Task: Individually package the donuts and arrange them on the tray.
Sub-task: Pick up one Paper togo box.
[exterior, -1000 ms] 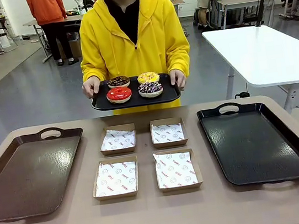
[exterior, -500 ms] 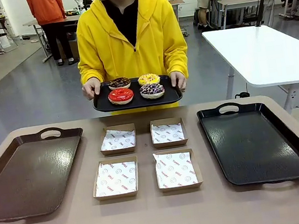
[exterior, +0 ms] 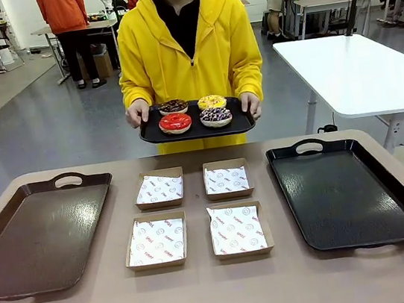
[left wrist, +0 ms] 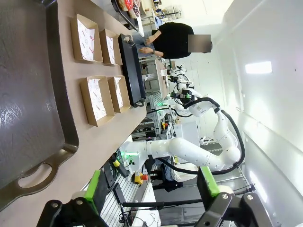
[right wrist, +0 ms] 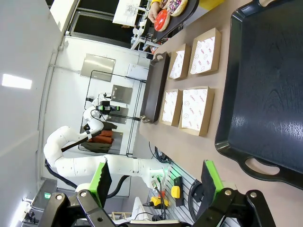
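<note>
Four donuts (exterior: pixel 175 123) on one carried tray (exterior: pixel 198 133); four boxes (exterior: pixel 155 242) between two trays (exterior: pixel 41 242).

A beige worktop (exterior: pixel 207 294) carries four shallow brown cardboard boxes in two rows of two, near its middle: far left (exterior: pixel 159 188), far right (exterior: pixel 227 179), near left (exterior: pixel 156 241) and near right (exterior: pixel 239 230). Each is lined with white paper with red print. At the far side stands a person in a yellow hooded top (exterior: pixel 187 48) over a black shirt. A white table (exterior: pixel 356 69) stands behind on the right, on a grey floor (exterior: pixel 56 134). Farther back on the left stands a person in an orange top (exterior: pixel 67 20).
</note>
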Controlling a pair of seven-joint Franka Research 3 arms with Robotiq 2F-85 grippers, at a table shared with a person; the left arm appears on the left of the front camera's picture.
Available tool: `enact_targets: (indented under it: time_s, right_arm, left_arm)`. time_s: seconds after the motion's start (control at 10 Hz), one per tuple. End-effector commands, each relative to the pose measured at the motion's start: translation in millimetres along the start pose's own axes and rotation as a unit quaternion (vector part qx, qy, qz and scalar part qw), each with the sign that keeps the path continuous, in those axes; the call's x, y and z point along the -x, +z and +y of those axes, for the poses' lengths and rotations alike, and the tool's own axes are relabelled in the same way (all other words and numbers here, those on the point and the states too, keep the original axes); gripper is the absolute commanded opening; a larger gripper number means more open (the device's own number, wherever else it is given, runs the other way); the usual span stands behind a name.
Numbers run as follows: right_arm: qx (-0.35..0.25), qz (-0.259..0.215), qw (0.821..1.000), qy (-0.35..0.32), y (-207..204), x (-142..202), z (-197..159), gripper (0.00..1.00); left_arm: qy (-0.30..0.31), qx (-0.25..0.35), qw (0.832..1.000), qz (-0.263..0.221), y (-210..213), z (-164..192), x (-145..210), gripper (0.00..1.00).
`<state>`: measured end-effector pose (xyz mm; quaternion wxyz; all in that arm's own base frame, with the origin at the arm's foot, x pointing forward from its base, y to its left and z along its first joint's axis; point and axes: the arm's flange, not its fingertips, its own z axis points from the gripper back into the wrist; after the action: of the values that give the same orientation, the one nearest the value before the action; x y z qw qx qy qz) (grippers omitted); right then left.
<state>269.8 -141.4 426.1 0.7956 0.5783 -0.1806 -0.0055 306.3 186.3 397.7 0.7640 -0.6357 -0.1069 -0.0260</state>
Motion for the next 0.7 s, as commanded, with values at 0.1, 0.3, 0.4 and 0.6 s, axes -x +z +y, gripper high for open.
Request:
enact_targets:
  time_s: [0.1,0.3,0.4,0.6]
  right_arm:
    - [0.0,0.0,1.0,0.0,0,0,0,1.0]
    - [0.06,-0.009,0.998,-0.024,-37,-24,23,1.0]
    - [0.098,0.009,0.995,-0.027,-63,-43,41,1.0]
    - [0.16,0.03,0.986,-0.044,-120,-89,75,1.0]
  left_arm:
    - [-0.001,0.004,1.0,-0.004,1,0,3,1.0]
    - [-0.001,0.004,1.0,-0.004,1,0,3,1.0]
    - [-0.001,0.004,1.0,-0.004,1,0,3,1.0]
    - [-0.001,0.004,1.0,-0.004,1,0,3,1.0]
